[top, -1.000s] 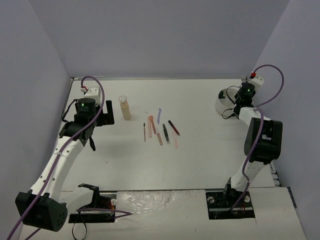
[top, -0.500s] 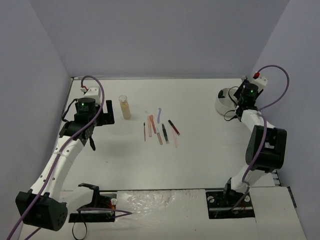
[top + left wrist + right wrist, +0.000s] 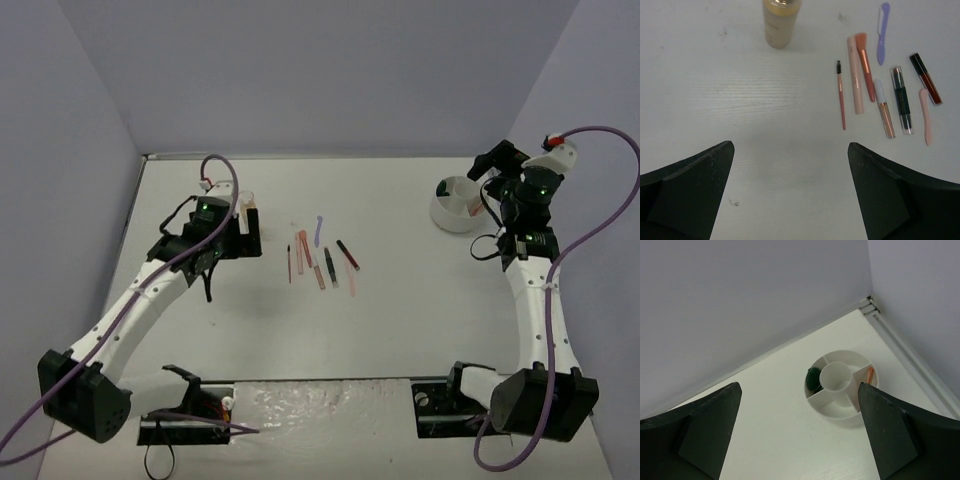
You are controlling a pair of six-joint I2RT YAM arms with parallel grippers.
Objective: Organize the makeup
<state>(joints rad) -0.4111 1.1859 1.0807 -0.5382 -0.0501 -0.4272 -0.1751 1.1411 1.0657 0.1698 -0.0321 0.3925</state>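
The makeup sticks (image 3: 320, 258) lie in a loose row mid-table. In the left wrist view they are pink (image 3: 855, 75), lilac (image 3: 882, 32), black-green (image 3: 902, 100) and red (image 3: 925, 79). A beige-liquid bottle (image 3: 781, 22) stands upright left of them. My left gripper (image 3: 245, 225) hovers just short of the bottle and covers most of it from above. It is open (image 3: 790, 147) with bare table between the fingers. My right gripper (image 3: 488, 178) is open (image 3: 799, 386) and empty, raised beside the white divided bowl (image 3: 840, 412). The bowl holds a dark green disc (image 3: 814, 380) and an orange stick (image 3: 870, 374).
The white bowl (image 3: 445, 218) sits at the far right, near the right side wall and the back wall. Grey walls enclose the table on three sides. Both arm bases stand at the near edge.
My right gripper opened and drew up and to the right, away from the bowl. My left arm swung right, so its gripper now stands at the bottle.
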